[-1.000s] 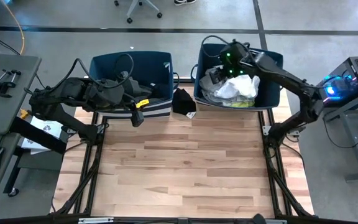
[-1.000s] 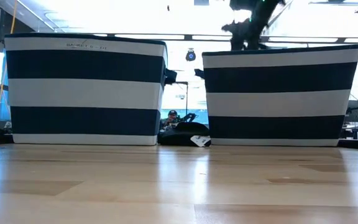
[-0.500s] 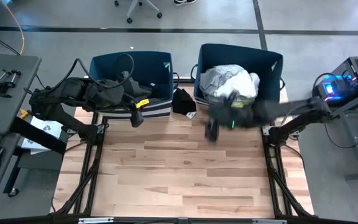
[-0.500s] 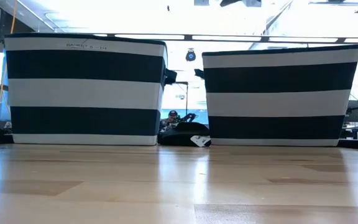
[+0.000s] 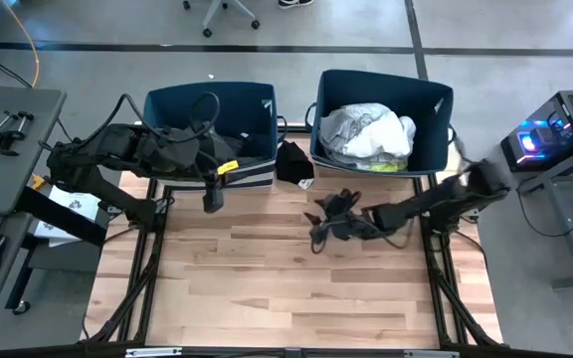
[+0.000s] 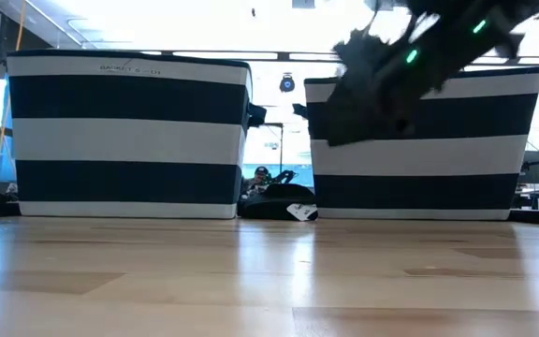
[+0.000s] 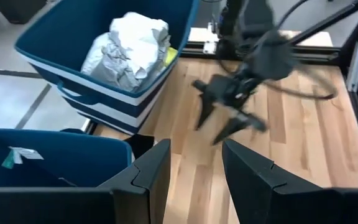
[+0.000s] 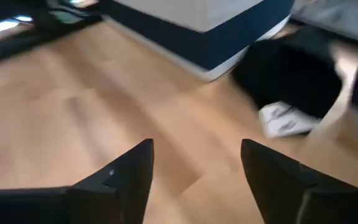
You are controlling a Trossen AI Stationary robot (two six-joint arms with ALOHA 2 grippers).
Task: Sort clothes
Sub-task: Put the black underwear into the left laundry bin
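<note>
While the right arm has swung out of the right bin (image 5: 436,99) within the last second and now lies low across the table (image 5: 267,278), the two striped bins stand as they did along the far edge, at 12 o'clock from the table's middle. That swing is the main change: a second ago the right gripper (image 5: 324,221) was over the pale heap inside the right bin, and now it hovers above bare wood just in front of that bin, fingers spread wide and holding nothing. I take this to mean one drop is done and the arm is heading for the next piece.

The left bin (image 5: 207,99) shows dark fabric on its 3 o'clock side; the left gripper (image 5: 212,197) hangs at that bin's front rim, near 6 o'clock of it, hardly moved. Its fingers stand parted and empty in its wrist view.

Of the clothes, the pale heap (image 5: 371,134), white and light grey with a streak of neon yellow, fills the right bin. The last loose piece, a black garment (image 5: 293,161) with a white tag, lies in the gap between the bins, touching the table's far edge. From the right gripper it sits at about 11 o'clock, near but not touching, and the right wrist view already looks toward it.

Likely the sort is close to finished, with this black piece the one left outside a bin.
</note>
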